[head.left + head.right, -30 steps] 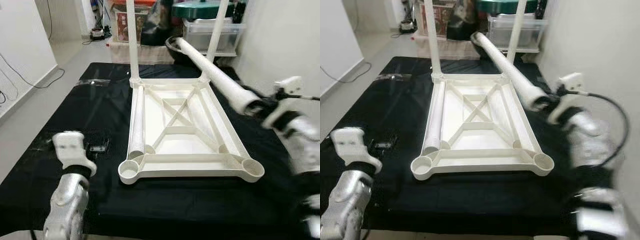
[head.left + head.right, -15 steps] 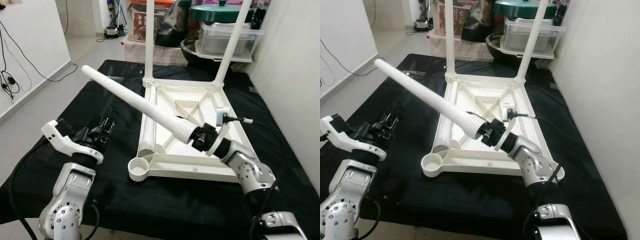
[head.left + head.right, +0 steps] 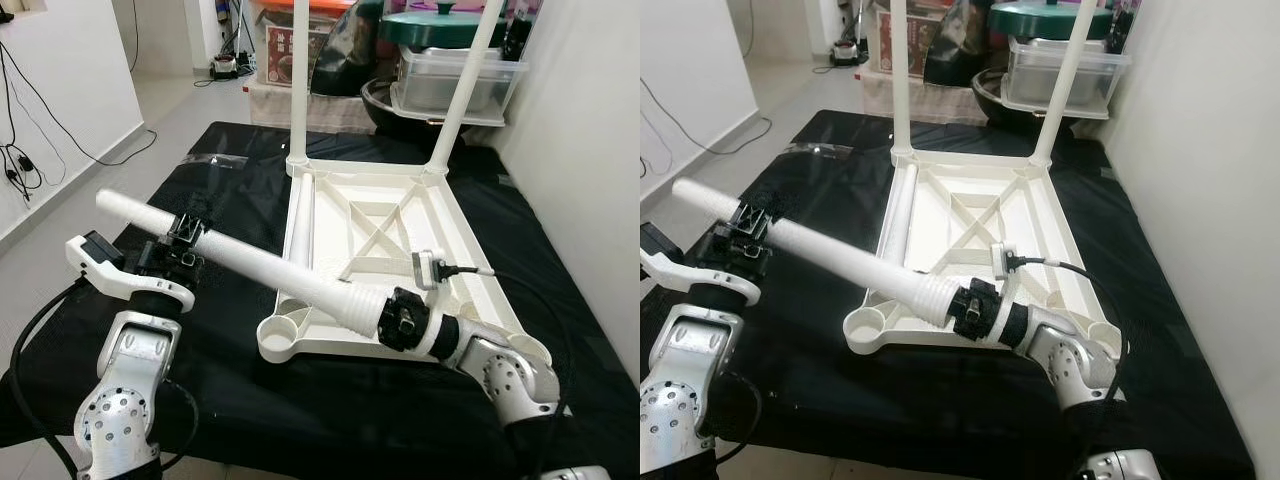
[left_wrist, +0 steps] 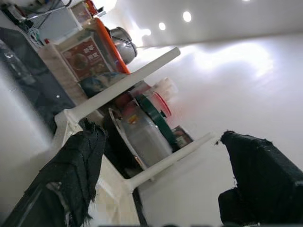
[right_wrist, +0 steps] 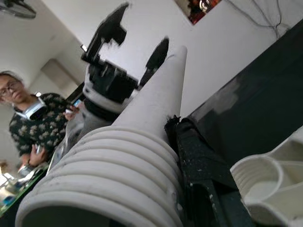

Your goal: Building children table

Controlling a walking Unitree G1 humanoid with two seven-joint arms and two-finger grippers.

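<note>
Right end effector (image 3: 400,318): clamped on the ribbed end of the loose table leg (image 3: 250,262), well above the middle of the near edge of the upturned tabletop (image 3: 385,235). Left end effector (image 3: 185,240): fingers apart, empty, beside the leg's far portion. Tabletop: lies on the black-covered counter (image 3: 230,185); two legs (image 3: 298,80) upright at its far corners. Storage boxes (image 3: 455,75) beyond.
</note>
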